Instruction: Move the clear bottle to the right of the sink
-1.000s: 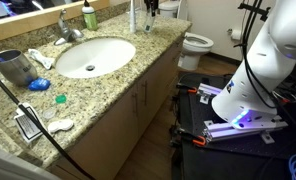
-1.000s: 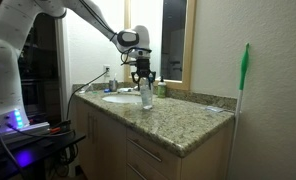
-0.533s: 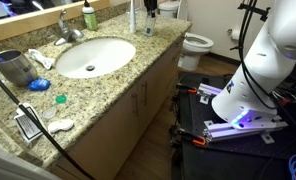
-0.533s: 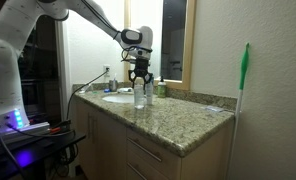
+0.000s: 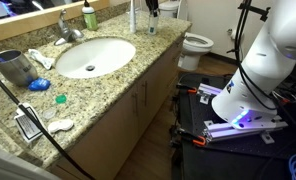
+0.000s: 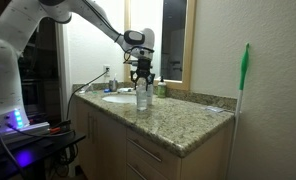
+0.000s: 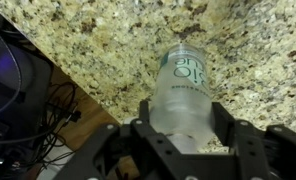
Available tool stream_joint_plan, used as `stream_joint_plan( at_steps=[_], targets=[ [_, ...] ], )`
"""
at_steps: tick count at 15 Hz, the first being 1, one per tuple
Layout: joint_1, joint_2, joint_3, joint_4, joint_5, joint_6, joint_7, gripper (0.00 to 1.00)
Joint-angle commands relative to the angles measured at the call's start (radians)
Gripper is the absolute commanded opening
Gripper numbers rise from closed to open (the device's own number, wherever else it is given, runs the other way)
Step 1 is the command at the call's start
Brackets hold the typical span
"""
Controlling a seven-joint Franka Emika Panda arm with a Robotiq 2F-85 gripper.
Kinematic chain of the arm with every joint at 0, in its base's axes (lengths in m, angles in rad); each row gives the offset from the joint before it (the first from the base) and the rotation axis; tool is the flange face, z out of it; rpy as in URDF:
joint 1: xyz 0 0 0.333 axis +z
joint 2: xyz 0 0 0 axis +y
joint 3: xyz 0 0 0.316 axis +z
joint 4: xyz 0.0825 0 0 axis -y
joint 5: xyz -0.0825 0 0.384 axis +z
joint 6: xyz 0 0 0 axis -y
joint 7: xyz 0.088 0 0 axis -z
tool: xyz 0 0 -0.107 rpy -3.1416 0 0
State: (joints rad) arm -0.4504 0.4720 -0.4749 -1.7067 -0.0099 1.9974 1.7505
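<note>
The clear bottle (image 7: 183,85) stands upright on the speckled granite counter (image 5: 138,55), its green-printed label visible in the wrist view. My gripper (image 7: 178,128) is shut on the clear bottle, with a finger pressed on each side of it. In both exterior views the gripper (image 6: 142,74) (image 5: 152,6) comes down from above onto the bottle (image 6: 142,97) (image 5: 151,21). The bottle is beside the oval white sink (image 5: 88,55) (image 6: 118,97), on the side towards the toilet and away from the chrome faucet (image 5: 68,28).
A small green bottle (image 5: 89,17) and a thin white stick (image 5: 134,15) stand at the back of the counter. A grey metal cup (image 5: 16,68) and small items (image 5: 30,124) lie beyond the sink. A white toilet (image 5: 196,45) stands past the counter end. A green brush (image 6: 244,70) leans on the wall.
The gripper and the bottle have shifted only slightly sideways along the counter. The grip on the bottle looks the same.
</note>
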Motion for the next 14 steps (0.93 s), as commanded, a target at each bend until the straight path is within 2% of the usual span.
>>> stream_joint_plan(
  at_steps=[1, 3, 5, 6, 9, 14],
  targets=[
    [-0.004, 0.029, -0.003, 0.039, -0.035, -0.032, -0.017, 0.89],
    [-0.015, 0.028, 0.009, 0.035, -0.013, -0.021, -0.036, 1.00],
    [-0.020, 0.025, 0.016, 0.025, 0.013, 0.032, -0.043, 1.00],
    [0.003, -0.036, 0.013, 0.020, 0.011, 0.005, -0.026, 1.00],
    [0.023, -0.111, 0.009, 0.027, 0.002, 0.025, -0.030, 1.00],
    [-0.018, -0.169, 0.036, 0.068, 0.080, 0.117, -0.278, 1.00]
  ],
)
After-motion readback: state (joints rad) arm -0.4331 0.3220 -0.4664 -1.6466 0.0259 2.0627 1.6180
